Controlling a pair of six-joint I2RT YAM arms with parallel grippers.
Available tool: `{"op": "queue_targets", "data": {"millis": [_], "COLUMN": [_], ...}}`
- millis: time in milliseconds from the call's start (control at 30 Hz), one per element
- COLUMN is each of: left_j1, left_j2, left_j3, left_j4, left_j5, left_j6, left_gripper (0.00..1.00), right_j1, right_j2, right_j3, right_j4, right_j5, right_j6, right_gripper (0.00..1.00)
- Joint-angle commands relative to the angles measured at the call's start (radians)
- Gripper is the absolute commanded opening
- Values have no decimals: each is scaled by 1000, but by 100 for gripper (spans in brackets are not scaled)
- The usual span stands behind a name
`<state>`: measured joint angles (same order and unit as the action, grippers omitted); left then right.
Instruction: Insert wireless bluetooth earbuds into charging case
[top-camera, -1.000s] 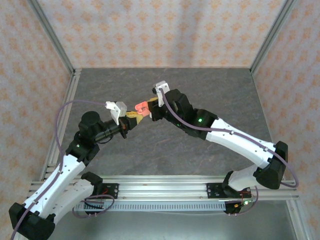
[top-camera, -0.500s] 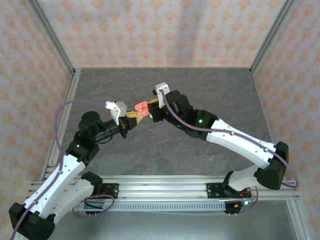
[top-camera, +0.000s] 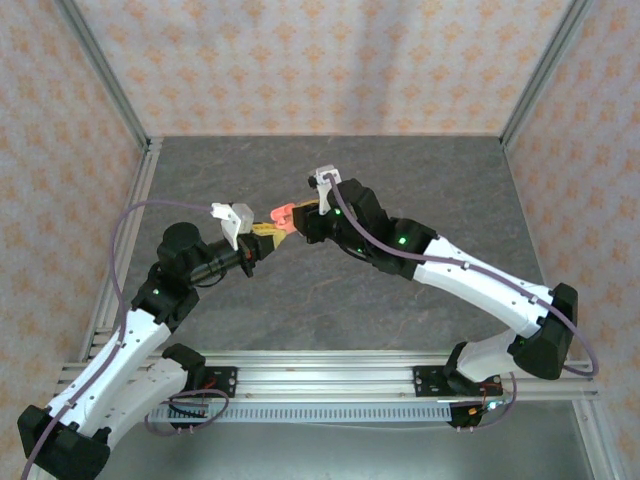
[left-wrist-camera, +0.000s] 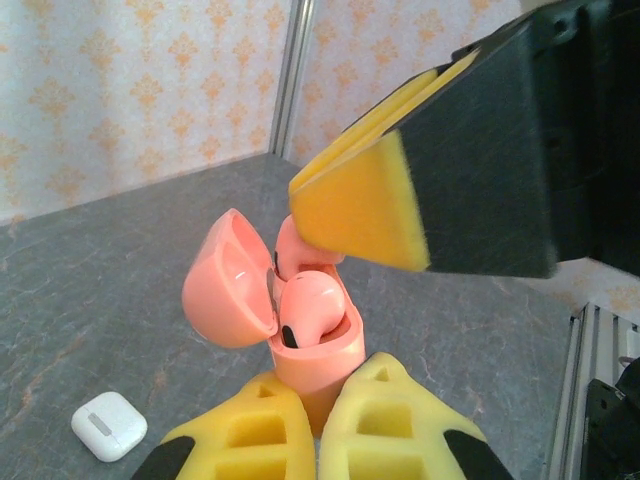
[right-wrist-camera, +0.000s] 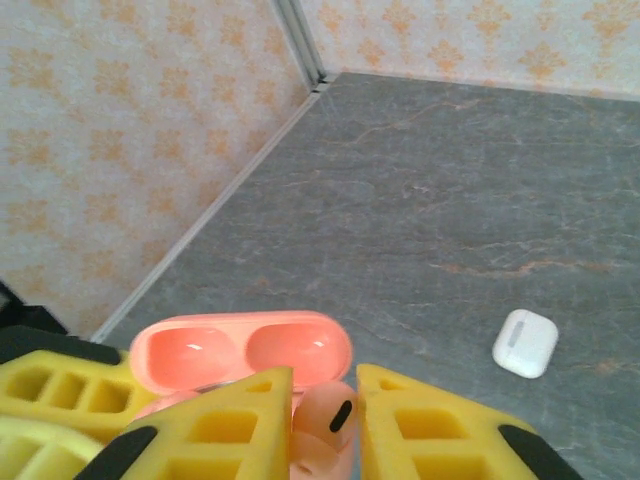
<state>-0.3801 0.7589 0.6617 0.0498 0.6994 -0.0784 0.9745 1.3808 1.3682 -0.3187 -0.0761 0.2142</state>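
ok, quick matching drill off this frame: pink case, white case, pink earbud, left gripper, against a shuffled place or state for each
1. pink case
2. white case
3. pink earbud
4. left gripper

A. lying on the table, lid shut
B. closed on the pink case's base
C. held up off the table, lid open
D. sitting in the pink case

Pairs: 1-C, 2-A, 3-D, 4-B
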Motion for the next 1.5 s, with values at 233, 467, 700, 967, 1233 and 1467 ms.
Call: {"op": "queue_targets", "data": {"millis": [233,467,700,967,1233,1467], "left_j1": [-10,-11,-12,-14,-16,-20], "left_j2": [-8,-14,-19,-29,-33,-37], "left_j3": [39,38,46,44,46,44], "left_j4": [59,61,82,96,96,93], "left_j5": [3,3,6,8,8,6], "left_j6": [0,2,-20,-38,-40,-41], "left_gripper": [0,0,0,0,0,0], "right_j1": [10,8,6,6,7,6], "right_j2": [29,14,11,24,51,75], "right_j3": [159,223,205,203,219,242], "right_j4": [-138,-222,-252,-250,-248,-254], "right_j5": [-54,-1,-34,-64,-79,-92], "right_j6": [97,118,139,148,135,122], "right_gripper": [36,36,21,12,9,9]}}
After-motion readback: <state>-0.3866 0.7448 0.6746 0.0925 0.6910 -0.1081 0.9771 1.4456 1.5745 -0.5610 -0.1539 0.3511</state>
